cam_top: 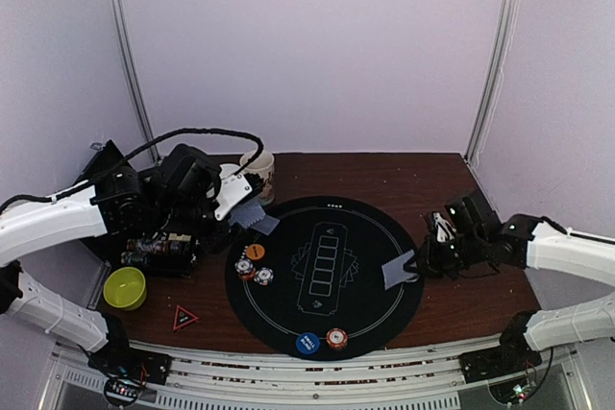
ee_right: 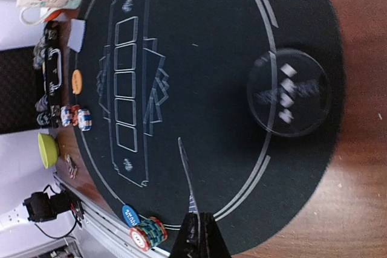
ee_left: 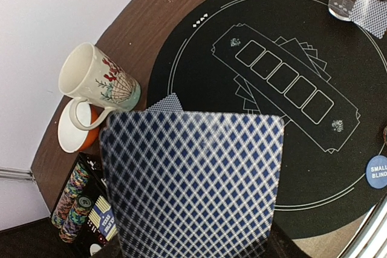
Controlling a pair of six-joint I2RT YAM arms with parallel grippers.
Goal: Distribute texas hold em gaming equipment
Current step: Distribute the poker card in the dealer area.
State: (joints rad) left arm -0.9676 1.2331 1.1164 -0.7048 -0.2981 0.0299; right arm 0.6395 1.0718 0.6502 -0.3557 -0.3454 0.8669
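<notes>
Top external view showed the right gripper (cam_top: 415, 265) closed on the right card (cam_top: 395, 273), which was held tilted at the right rim of the round mat (cam_top: 370, 228), near a clear disc (ee_right: 287, 92). The left gripper (cam_top: 242, 206) hung over the mat's far-left rim beside the mug (cam_top: 261, 173), with the left card (ee_left: 193, 185) filling its wrist view. That card hung close to the lens, so it was judged to be gripped. The step in hand appeared to be dealing cards to places around the mat. To do it well, the right card would be tipped flat and lowered beside the disc, not onto it, and released only once it lay on the mat. The left card would meanwhile be kept clear of the mug. Chip stacks (cam_top: 255, 271) and a blue disc (cam_top: 307, 342) sat on the mat, well apart from both cards. The left fingers were hidden behind their card. No card face showed. A second patterned corner (ee_left: 166, 103) peeked out above the left card, and whether it was held or lying could not be told. The clear disc was blurred, and the left arm covered part of the desk (cam_top: 384, 172).
</notes>
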